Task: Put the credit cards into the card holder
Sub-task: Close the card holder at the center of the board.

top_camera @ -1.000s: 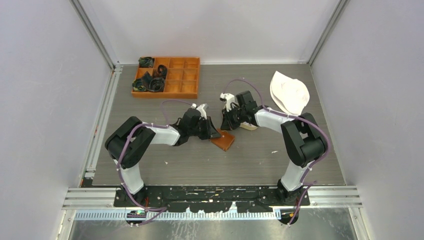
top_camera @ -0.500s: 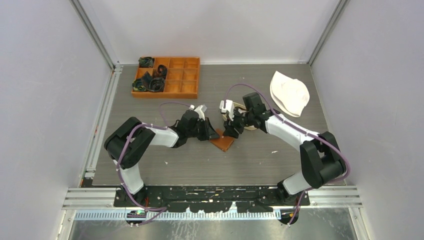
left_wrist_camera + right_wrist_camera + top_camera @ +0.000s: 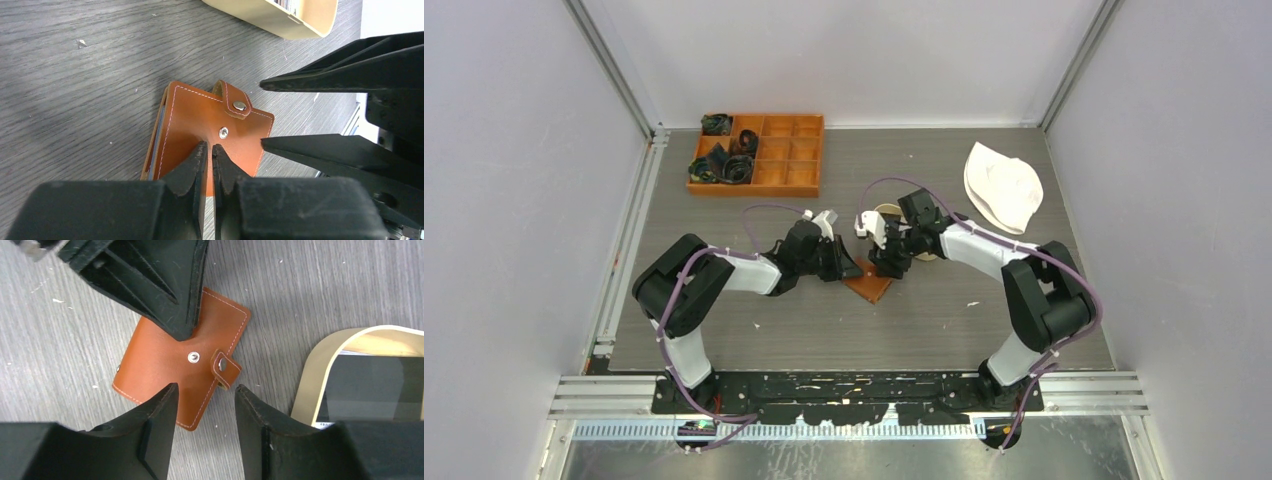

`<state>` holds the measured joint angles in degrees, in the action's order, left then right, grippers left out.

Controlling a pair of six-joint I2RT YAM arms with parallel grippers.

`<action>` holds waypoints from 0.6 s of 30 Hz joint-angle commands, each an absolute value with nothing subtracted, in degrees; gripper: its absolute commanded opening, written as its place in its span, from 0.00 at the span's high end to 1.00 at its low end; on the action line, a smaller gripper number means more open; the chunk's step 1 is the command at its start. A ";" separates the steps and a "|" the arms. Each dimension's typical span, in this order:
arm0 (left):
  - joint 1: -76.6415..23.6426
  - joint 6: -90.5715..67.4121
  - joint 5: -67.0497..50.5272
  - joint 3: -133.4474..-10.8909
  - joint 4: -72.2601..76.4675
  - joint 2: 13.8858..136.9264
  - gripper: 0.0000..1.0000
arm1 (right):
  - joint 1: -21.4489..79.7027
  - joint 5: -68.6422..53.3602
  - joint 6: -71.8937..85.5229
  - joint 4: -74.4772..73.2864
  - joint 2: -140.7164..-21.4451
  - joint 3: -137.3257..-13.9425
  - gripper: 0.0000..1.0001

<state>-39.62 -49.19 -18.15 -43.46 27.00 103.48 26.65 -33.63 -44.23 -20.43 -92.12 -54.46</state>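
The brown card holder [image 3: 870, 286] lies in the middle of the counter [image 3: 824, 330]. Your left hand [image 3: 852, 268], at its 10 o'clock, is almost shut with tips on it. Your right hand [image 3: 890, 265], at 1 o'clock, hangs half wide.

Card holder [image 3: 870, 286] on table [image 3: 824, 330]

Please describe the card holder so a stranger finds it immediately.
On the grey table, look between the left gripper and the right gripper. The card holder lies flat: brown leather with a snap strap, unlike the pale tray beside it.
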 commanded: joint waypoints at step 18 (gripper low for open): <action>-39.50 -48.52 -18.90 -41.79 24.08 104.07 0.91 | 30.65 -21.76 -37.47 -8.20 -92.70 -55.63 0.75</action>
